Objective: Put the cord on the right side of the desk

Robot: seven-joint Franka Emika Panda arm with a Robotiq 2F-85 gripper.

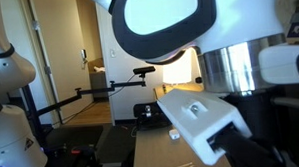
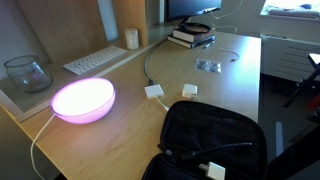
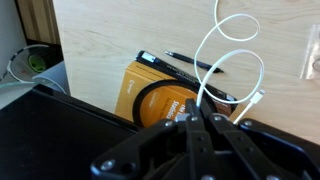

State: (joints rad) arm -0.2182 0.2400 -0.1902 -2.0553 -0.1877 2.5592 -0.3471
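Note:
In the wrist view my gripper (image 3: 197, 118) is shut on the thin white cord (image 3: 203, 70). The cord rises from between the fingertips in loose loops and ends in a small connector (image 3: 258, 97). I hold it above an orange-covered book (image 3: 150, 90) with a round black object on it, lying on the light wooden desk (image 3: 120, 30). In an exterior view the desk (image 2: 220, 100) is wide. A thin white strand of cord (image 2: 222, 12) hangs near the top edge above the stacked books (image 2: 190, 37). The gripper itself is out of that view.
A glowing pink lamp (image 2: 82, 100), a glass bowl (image 2: 27, 72) and a keyboard (image 2: 95, 60) stand on the desk. Two small white blocks (image 2: 155, 92) lie mid-desk. A black bulky object (image 2: 210, 140) fills the near edge. A pen (image 3: 195, 63) lies by the book. The arm's body (image 1: 188, 32) blocks an exterior view.

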